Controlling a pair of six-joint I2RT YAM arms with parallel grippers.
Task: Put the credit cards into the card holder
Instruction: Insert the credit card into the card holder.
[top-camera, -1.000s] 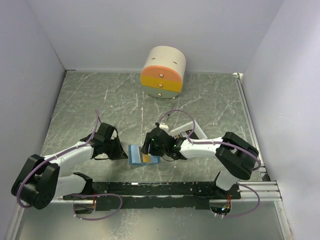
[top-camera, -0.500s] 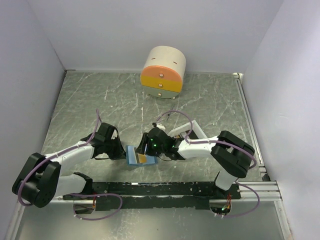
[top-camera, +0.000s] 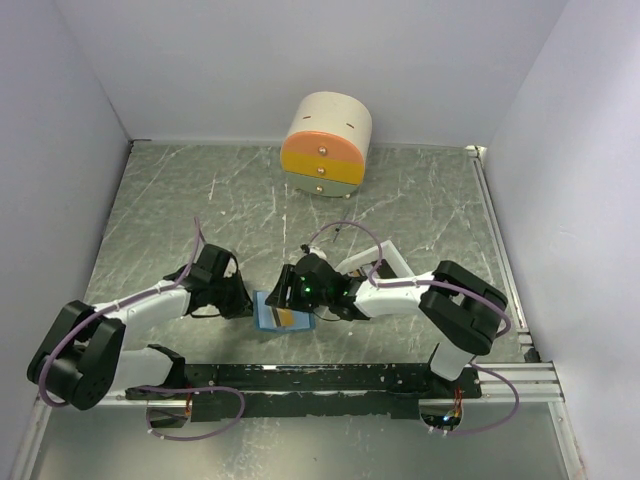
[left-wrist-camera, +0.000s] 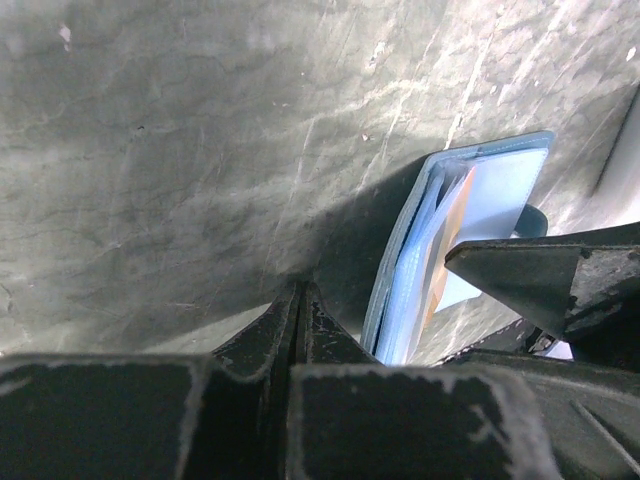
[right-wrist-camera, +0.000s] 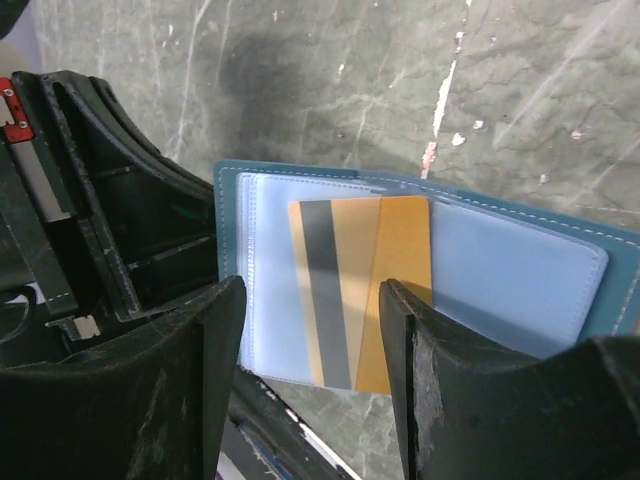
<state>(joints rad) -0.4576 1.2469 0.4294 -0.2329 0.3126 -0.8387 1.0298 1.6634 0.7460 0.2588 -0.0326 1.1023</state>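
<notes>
Sliding leftward over the last second: right gripper (right-wrist-camera: 312, 335), jaws apart, now above the open card holder (top-camera: 279, 313) on the desk (top-camera: 200, 200) between both arms. Orange-tan credit card (right-wrist-camera: 350, 285) with dark stripe: flat inside the holder beneath those jaws, not pinched. Left gripper (left-wrist-camera: 300, 300): clenched on nothing, tip just beside the holder's left edge. Judgement: card seating nearly done.
</notes>
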